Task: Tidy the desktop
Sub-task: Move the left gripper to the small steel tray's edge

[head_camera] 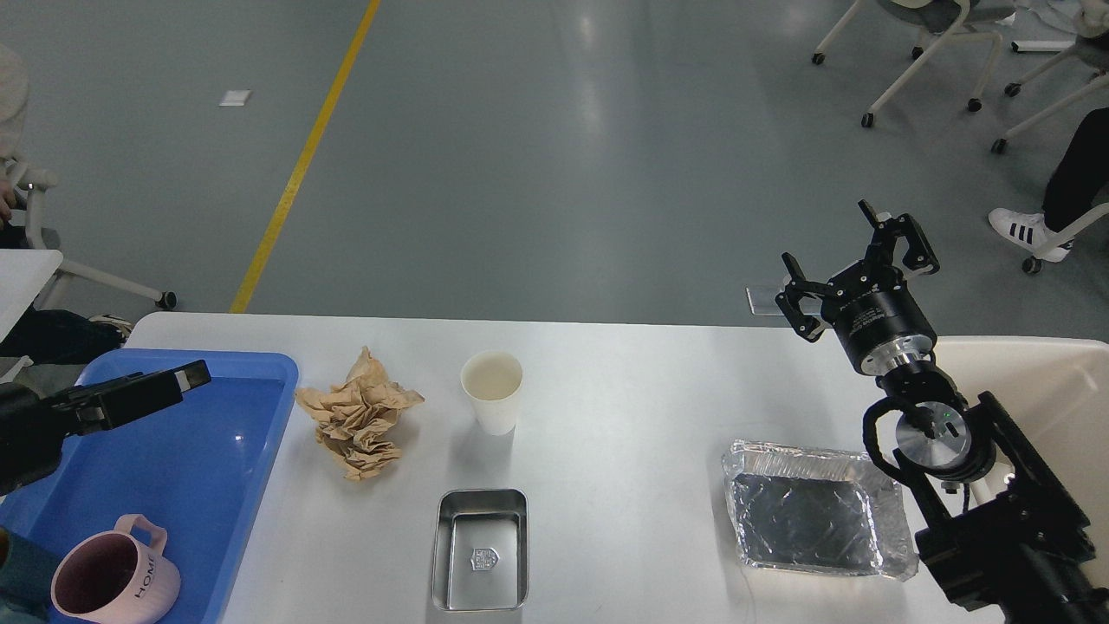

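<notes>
The white desktop (624, 407) fills the lower half of the head view. On it lie a crumpled brown paper (359, 418), an upright white paper cup (492, 390), a small steel tin (481, 549) and a foil tray (814, 510). My left gripper (186, 378) reaches over the blue tray (217, 468); its fingers look closed together and empty. My right gripper (853, 260) is raised above the desktop's far right edge, fingers spread open, empty.
A pink mug (117, 576) marked HOME stands in the blue tray's near corner. A cream bin (1040, 390) sits at the desktop's right end, behind my right arm. Chairs and a person's feet are on the floor beyond.
</notes>
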Robot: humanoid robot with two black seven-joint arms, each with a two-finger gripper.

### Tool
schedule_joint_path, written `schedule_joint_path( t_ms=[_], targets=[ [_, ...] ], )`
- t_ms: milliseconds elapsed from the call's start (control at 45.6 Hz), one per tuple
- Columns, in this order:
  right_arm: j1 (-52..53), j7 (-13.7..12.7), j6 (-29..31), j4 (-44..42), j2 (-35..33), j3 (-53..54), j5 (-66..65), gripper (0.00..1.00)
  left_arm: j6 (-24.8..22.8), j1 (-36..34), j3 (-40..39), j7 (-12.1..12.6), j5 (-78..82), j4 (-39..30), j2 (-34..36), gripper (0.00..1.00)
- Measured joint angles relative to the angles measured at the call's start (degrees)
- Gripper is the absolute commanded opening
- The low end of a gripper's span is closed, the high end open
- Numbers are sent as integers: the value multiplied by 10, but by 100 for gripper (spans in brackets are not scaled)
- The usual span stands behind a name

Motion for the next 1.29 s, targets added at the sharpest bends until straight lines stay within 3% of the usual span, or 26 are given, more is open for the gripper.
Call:
schedule_joint_path(
  t_ms=[351,592,834,1294],
  targets=[
    [3,0,1,-2,2,-1,0,100,-2,10,2,3,0,1,-15,94],
    [2,0,1,-2,1,-1,0,100,-22,9,3,13,-1,28,-71,93],
    [2,0,1,-2,1,-1,0,100,-59,3,4,87,7,46,-177,93],
    [1,0,1,-2,3,-1,0,100,-59,-49,139,164,31,113,-349,93]
  ],
)
